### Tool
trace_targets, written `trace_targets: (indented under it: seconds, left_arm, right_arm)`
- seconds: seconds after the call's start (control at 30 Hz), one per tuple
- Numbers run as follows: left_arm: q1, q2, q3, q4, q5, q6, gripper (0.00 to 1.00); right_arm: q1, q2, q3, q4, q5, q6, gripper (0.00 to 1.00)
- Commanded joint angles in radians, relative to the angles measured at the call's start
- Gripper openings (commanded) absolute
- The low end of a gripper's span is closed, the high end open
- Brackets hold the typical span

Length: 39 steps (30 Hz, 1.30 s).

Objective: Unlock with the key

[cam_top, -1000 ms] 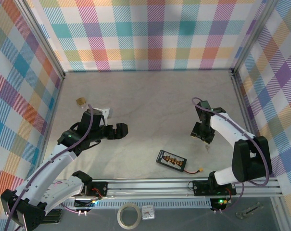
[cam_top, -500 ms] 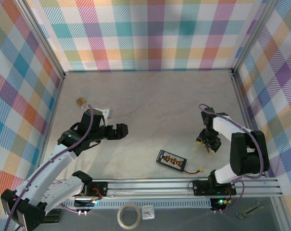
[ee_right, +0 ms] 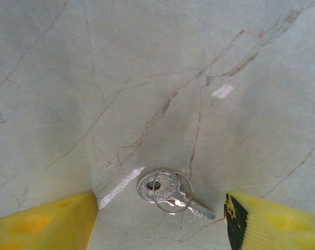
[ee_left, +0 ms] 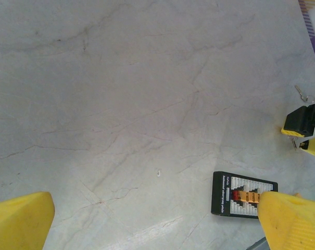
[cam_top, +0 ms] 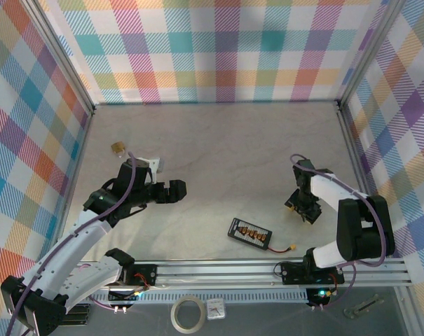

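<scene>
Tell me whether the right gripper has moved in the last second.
Yes. The right gripper has come nearer the front rail, over the key.

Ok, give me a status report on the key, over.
Left gripper open, hovering. Right gripper open, fingers straddling the key, not touching. Key flat on table. Nothing in the way; black board sits apart.

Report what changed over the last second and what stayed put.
The right gripper moved toward the near edge and now straddles the key, which lies flat on the table between its open jaws, not gripped. The left gripper, wide open, and the black board stayed put.
</scene>
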Motion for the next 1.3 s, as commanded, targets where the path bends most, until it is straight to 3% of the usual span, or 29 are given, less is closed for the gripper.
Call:
trace_targets:
  seconds: [0.0, 0.13, 0.2, 0.53, 0.67, 0.93, 1.2, 1.27]
  left_arm:
    - [-0.006, -0.017, -0.013, -0.008, 0.013, 0.009, 1.00]
    - [-0.006, -0.017, -0.012, -0.009, 0.016, 0.008, 1.00]
    - [-0.006, -0.017, -0.011, -0.008, 0.018, 0.009, 1.00]
    - [-0.006, -0.025, -0.012, -0.012, 0.014, 0.008, 1.00]
    - [-0.005, -0.029, -0.009, -0.016, 0.014, 0.008, 1.00]
    - [-0.006, -0.028, -0.008, -0.019, 0.013, 0.008, 1.00]
    - [-0.006, -0.006, -0.004, -0.016, 0.024, 0.013, 1.00]
    - [-0.006, -0.002, -0.004, -0.015, 0.026, 0.013, 1.00]
  right_arm:
    - [0.028, -0.015, -0.026, 0.020, -0.026, 0.032, 0.71]
    - [0.050, -0.052, -0.044, 0.026, -0.020, 0.048, 0.77]
    - [0.053, -0.082, -0.051, 0.012, -0.017, 0.049, 0.72]
    - [0.053, -0.135, -0.108, 0.048, -0.041, 0.072, 0.70]
    - [0.052, -0.163, -0.099, 0.016, 0.027, 0.081, 0.70]
    - [0.008, -0.170, -0.090, 0.038, 0.060, 0.074, 0.34]
    - [-0.119, -0.267, -0.065, -0.060, 0.082, 0.050, 0.17]
    - [-0.150, -0.256, -0.059, -0.087, 0.088, 0.039, 0.09]
